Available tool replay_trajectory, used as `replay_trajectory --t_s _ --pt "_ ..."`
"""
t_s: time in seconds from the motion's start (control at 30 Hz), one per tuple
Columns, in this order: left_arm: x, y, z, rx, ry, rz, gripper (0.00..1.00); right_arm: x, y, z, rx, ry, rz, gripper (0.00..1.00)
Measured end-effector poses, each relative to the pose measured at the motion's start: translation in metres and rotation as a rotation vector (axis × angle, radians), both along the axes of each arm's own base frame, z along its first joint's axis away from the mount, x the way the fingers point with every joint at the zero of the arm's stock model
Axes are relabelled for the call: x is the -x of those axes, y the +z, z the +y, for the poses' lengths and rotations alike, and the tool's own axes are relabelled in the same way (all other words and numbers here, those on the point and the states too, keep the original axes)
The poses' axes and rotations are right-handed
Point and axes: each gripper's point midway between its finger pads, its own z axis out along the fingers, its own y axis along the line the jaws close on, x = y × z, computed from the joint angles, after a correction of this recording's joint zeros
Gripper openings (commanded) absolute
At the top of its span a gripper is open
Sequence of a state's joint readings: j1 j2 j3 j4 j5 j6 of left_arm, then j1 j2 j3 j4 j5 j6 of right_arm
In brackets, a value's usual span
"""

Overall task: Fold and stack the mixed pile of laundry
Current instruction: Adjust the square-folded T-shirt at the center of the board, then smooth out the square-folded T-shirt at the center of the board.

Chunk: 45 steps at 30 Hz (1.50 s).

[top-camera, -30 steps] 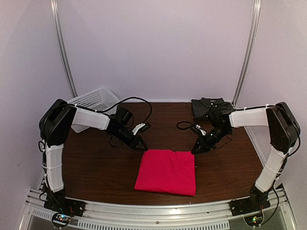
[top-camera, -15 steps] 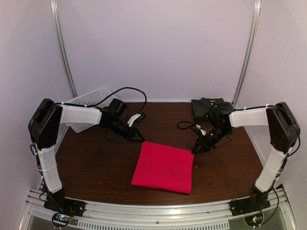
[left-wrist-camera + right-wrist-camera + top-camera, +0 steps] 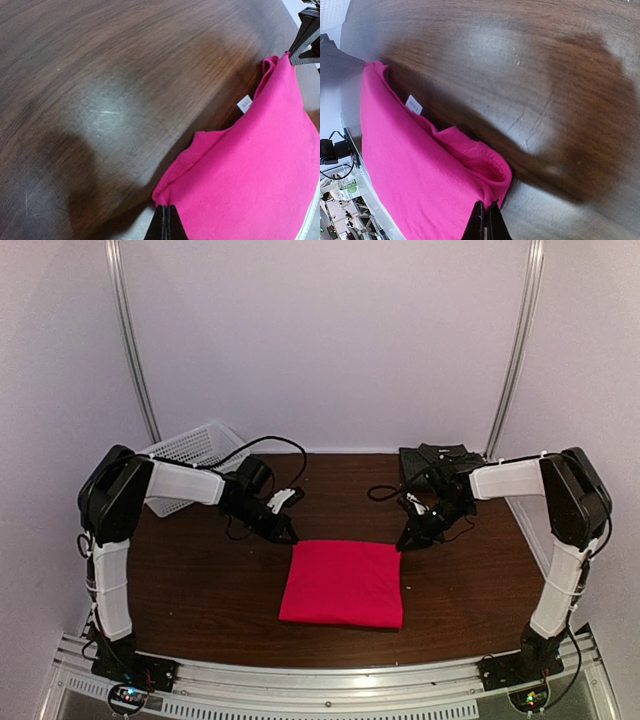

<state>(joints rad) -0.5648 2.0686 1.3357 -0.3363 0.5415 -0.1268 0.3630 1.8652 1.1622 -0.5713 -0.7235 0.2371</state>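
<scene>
The red-pink T-shirt [image 3: 342, 583] lies folded into a rectangle at the middle front of the table. My left gripper [image 3: 292, 538] is shut on its far left corner, and my right gripper [image 3: 402, 544] is shut on its far right corner. The left wrist view shows the pink cloth [image 3: 260, 165] pinched between the closed fingertips [image 3: 166, 224], with a white label at the fold. The right wrist view shows the folded pink corner [image 3: 485, 165] pinched the same way. The dark pinstriped shirt [image 3: 432, 462] lies folded at the far right of the table, behind my right arm.
A white lattice basket [image 3: 192, 455] rests tilted at the far left corner. Dark wooden table [image 3: 200, 580]. Loose black cables lie near both wrists. Pale walls close in on three sides.
The T-shirt has shifted and squared up. Both grippers moved with its far corners; the left one drew back toward the near side after swinging out.
</scene>
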Motion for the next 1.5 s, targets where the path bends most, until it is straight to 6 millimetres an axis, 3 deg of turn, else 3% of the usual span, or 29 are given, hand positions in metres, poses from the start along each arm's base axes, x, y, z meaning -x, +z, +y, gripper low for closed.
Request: replay_trajectory --t_s 0.2,0.23,0.3,0.37,0.4,0.53,0.63,0.83,0.93,1.0,1.1,1.2,1.3,1.4,1.5 --pt "-0.015 -0.010 0.003 -0.045 0.051 -0.027 0.00 -0.025 -0.024 0.004 0.032 -0.015 0.012 0.03" --pt "-0.018 -0.010 0.004 -0.052 0.062 -0.038 0.10 -0.031 -0.023 0.005 0.035 -0.017 0.000 0.12" --pt "-0.025 -0.008 0.005 -0.063 0.078 -0.056 0.46 -0.040 -0.021 0.005 0.047 -0.025 -0.022 0.30" --pt "-0.032 -0.006 0.007 -0.080 0.096 -0.081 0.89 -0.050 -0.017 0.003 0.069 -0.036 -0.046 0.47" --pt "-0.035 -0.005 0.009 -0.087 0.106 -0.091 0.97 -0.054 -0.014 0.002 0.081 -0.042 -0.055 0.56" --pt "-0.041 0.014 0.021 -0.106 0.143 -0.147 0.98 -0.075 0.023 -0.001 0.085 -0.067 -0.144 0.75" --pt "-0.043 0.072 0.027 -0.060 0.171 -0.260 0.98 -0.078 0.076 -0.003 0.053 -0.086 -0.254 0.99" --pt "-0.031 0.230 0.037 0.193 0.267 -0.534 0.98 -0.067 0.221 -0.021 -0.084 -0.214 -0.600 1.00" --pt "-0.018 0.258 0.029 0.305 0.237 -0.522 0.98 -0.055 0.250 -0.023 -0.190 -0.227 -0.646 1.00" --pt "-0.009 0.247 0.016 0.334 0.203 -0.450 0.98 -0.049 0.248 -0.013 -0.266 -0.204 -0.596 1.00" --pt "0.026 0.199 -0.013 0.324 0.141 -0.284 0.98 -0.022 0.209 0.020 -0.352 -0.141 -0.424 1.00" --pt "0.090 0.142 -0.046 0.291 0.048 -0.078 0.98 0.036 0.154 0.060 -0.417 -0.062 -0.185 1.00" --pt "0.142 0.109 -0.072 0.268 -0.023 0.063 0.98 0.092 0.115 0.084 -0.432 0.007 -0.006 1.00" --pt "0.172 0.093 -0.092 0.292 -0.051 0.145 0.98 0.125 0.098 0.098 -0.458 0.037 0.096 1.00" --pt "0.179 0.073 -0.099 0.308 -0.022 0.209 0.98 0.135 0.082 0.104 -0.493 0.029 0.145 0.99"
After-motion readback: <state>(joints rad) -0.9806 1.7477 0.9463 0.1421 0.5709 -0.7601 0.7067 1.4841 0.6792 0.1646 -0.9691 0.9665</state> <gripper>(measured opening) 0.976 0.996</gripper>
